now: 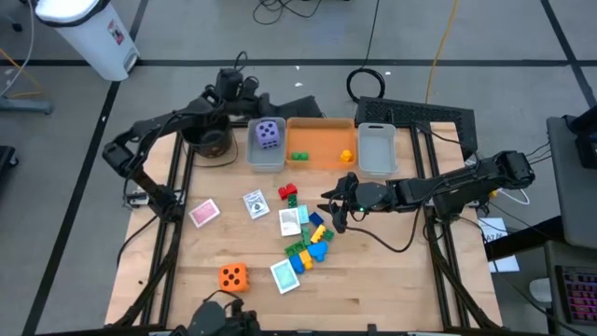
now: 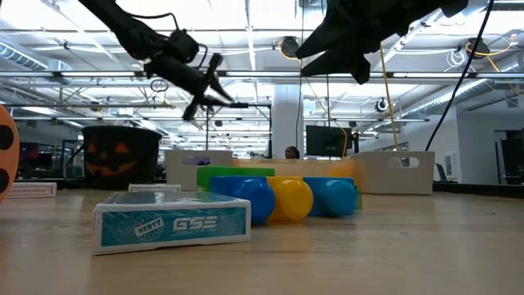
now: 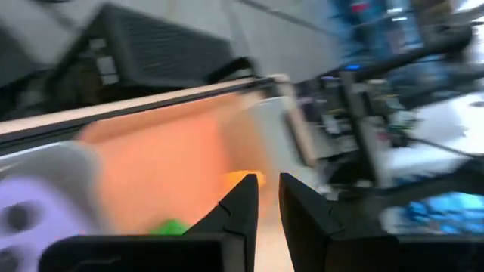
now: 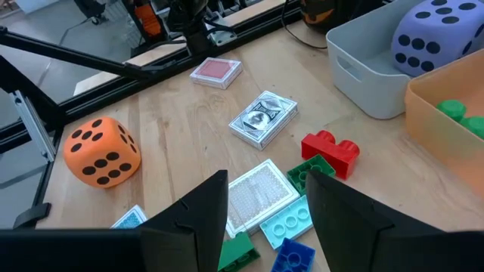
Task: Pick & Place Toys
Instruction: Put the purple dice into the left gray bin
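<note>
The purple die (image 1: pixel 268 135) lies in the left grey bin (image 1: pixel 254 154). The orange die (image 1: pixel 233 276) rests on the table near the front. A pile of small bricks (image 1: pixel 312 241) and a red brick (image 1: pixel 287 193) lie mid-table, along with pink (image 1: pixel 204 213), white (image 1: pixel 255 203) and teal (image 1: pixel 284 275) cards. My right gripper (image 1: pixel 334 203) hovers open and empty just right of the pile, and its wrist view (image 4: pixel 266 204) shows the bricks below it. My left gripper (image 3: pixel 266 189) is above the bins at the far side, with its fingers a narrow slit apart and nothing between them.
The orange bin (image 1: pixel 320 131) holds a green brick (image 1: pixel 299 156) and a yellow one (image 1: pixel 347 155). A second grey bin (image 1: pixel 377 149) stands to its right. The round black pot (image 1: pixel 210 142) stands left of the bins. There is bare table at the front right.
</note>
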Controlling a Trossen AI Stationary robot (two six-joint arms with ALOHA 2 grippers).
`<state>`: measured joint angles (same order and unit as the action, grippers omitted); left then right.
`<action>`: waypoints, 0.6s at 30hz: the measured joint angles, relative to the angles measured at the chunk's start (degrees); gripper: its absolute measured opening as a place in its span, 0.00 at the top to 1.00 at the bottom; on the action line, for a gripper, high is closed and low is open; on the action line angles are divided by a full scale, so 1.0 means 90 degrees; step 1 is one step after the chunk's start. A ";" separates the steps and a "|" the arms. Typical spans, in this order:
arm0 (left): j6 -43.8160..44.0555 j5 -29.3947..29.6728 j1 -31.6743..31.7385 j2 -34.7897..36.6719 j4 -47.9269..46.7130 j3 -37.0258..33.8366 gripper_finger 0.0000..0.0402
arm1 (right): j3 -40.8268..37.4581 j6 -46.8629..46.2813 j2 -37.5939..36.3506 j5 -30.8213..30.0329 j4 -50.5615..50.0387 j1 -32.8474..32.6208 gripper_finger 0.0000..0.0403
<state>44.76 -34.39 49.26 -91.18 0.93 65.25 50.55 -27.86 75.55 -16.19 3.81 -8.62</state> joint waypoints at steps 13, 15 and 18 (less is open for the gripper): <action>0.2292 -0.1018 -0.0047 0.0197 0.4473 -0.0002 0.52 | -0.0001 0.0049 0.0000 -0.0013 0.0209 0.0425 0.59; 0.2190 -0.1570 -0.0042 0.0202 0.4919 -0.0002 0.49 | -0.0001 -0.0007 0.0000 -0.0014 0.0290 0.0563 0.59; 0.2100 -0.2691 0.0031 0.0335 0.4666 -0.0002 0.48 | -0.0001 -0.0176 0.0000 -0.0019 0.0362 0.0737 0.59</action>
<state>63.65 -58.61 49.54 -88.16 42.92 65.23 50.54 -29.44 75.55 -16.36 7.07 -1.99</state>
